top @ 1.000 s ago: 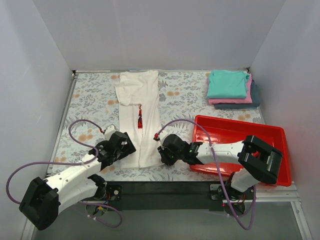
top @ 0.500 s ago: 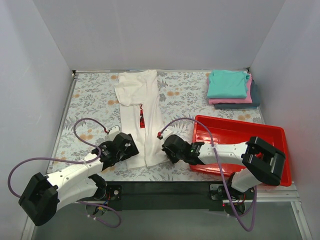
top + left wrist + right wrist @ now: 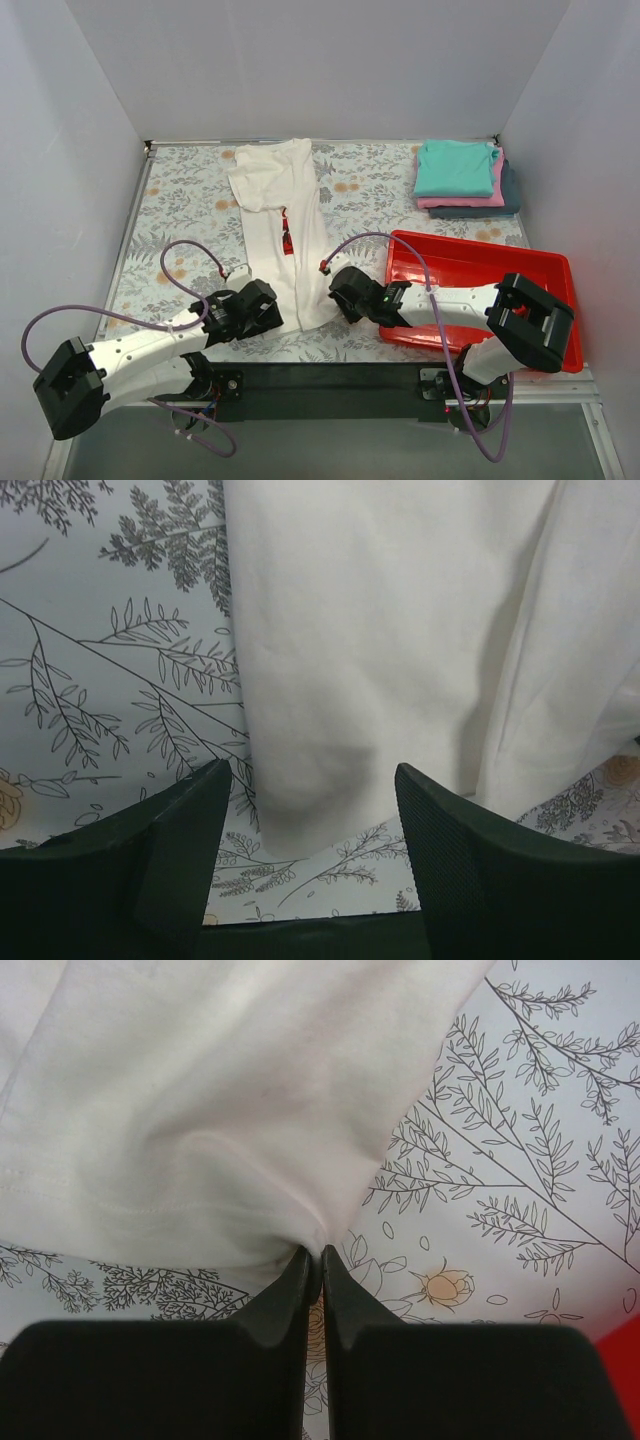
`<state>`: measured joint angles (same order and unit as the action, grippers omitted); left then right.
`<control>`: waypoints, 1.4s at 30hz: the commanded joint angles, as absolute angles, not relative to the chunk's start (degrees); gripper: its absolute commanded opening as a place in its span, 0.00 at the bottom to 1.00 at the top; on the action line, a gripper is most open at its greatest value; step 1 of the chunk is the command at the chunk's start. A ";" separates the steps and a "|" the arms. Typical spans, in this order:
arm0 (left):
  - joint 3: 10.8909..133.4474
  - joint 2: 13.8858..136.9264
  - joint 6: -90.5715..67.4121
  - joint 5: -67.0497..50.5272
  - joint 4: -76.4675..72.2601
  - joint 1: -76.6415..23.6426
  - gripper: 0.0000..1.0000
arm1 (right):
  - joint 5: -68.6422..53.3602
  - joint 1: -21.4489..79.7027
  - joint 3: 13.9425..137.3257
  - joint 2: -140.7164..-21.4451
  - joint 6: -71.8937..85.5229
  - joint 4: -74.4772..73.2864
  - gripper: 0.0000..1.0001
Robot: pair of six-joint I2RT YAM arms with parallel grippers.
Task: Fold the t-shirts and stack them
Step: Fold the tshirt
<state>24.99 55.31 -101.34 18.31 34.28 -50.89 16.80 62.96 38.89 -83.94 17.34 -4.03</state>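
A white t-shirt (image 3: 272,180) with a red logo (image 3: 287,235) lies folded into a long strip running from the table's far side toward me. My right gripper (image 3: 315,1252) is shut, pinching the hem at the strip's near right corner (image 3: 322,300). In the left wrist view, my left gripper (image 3: 312,795) is open and low over the table. The strip's near left corner (image 3: 300,810) lies between its fingers (image 3: 185,830), untouched by them. Folded teal (image 3: 455,165), pink (image 3: 494,196) and dark blue-grey (image 3: 510,200) t-shirts are stacked at the far right.
A red plastic tray (image 3: 470,262) sits at the near right, under the right arm's forearm. The floral tablecloth (image 3: 180,200) covers the table. White walls close in the left, back and right sides. Purple cables loop off both arms.
The right gripper closed on the hem and drew the strip's near end slightly to the right. The left gripper slid right and nearer, up to the near left corner, its jaws narrowing a little.
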 commanded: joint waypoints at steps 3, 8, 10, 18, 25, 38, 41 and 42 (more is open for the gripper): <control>23.29 53.61 -108.01 16.70 38.23 -54.40 0.58 | 18.11 62.58 38.94 -83.67 16.35 -7.12 0.01; 23.29 54.14 -109.33 15.82 38.76 -56.42 0.49 | 17.32 62.67 38.93 -83.85 16.35 -6.77 0.01; 23.47 55.02 -109.42 16.26 39.99 -56.95 0.47 | 17.32 62.58 38.93 -83.93 16.26 -6.68 0.01; 23.47 56.69 -109.86 17.23 40.43 -57.57 0.31 | 16.08 62.58 39.55 -84.55 16.00 -6.42 0.01; 24.26 57.48 -110.21 19.16 42.45 -58.62 0.14 | 15.56 62.58 39.38 -82.80 15.91 -7.21 0.01; 25.05 58.10 -105.12 15.39 39.38 -62.84 0.00 | 5.55 62.58 40.69 -78.75 12.66 -13.88 0.01; 25.31 58.09 -103.98 13.28 38.67 -64.86 0.00 | 1.33 62.58 41.13 -77.79 12.57 -16.87 0.01; 25.40 58.18 -103.45 12.40 38.41 -66.08 0.00 | 0.54 62.67 41.31 -77.61 12.57 -18.62 0.01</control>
<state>25.50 57.80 -105.67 16.84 37.47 -63.75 6.50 62.59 39.00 -79.46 13.26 -13.06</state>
